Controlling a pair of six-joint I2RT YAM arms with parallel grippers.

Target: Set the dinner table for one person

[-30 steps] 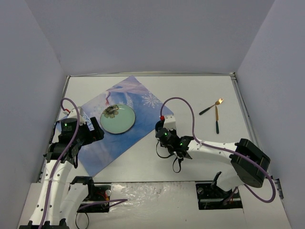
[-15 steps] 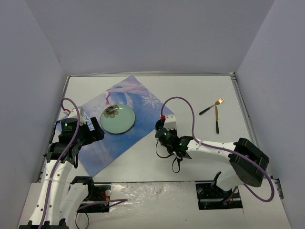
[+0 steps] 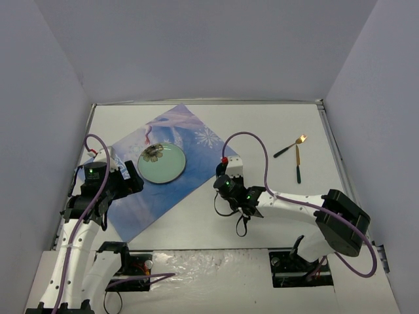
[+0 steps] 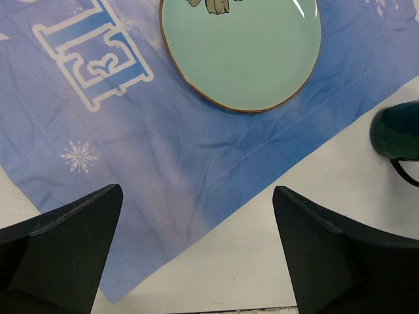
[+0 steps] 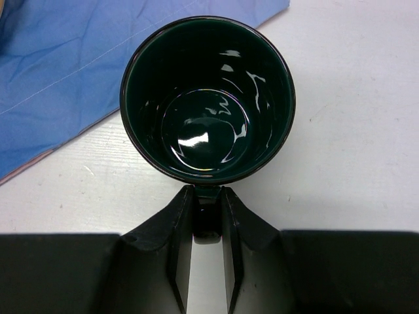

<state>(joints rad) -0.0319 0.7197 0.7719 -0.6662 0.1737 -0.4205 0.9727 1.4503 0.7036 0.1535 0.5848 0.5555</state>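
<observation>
Partly set: plate point(image 3: 163, 167) sits on placemat point(image 3: 137, 203) at the left edge of the bench point(image 3: 275, 124), right hand point(image 5: 206, 196) seems clamped on the handle of the mug point(image 5: 206, 98) mid-bench, left hand point(image 4: 196, 193) gapes empty, cutlery point(image 3: 297, 160) lies unplaced near the right edge.

Evenly and brightly lit from above; glare recorded inside the mug point(image 5: 206, 98); faint shadows cast on the tabletop point(image 3: 275, 131).
</observation>
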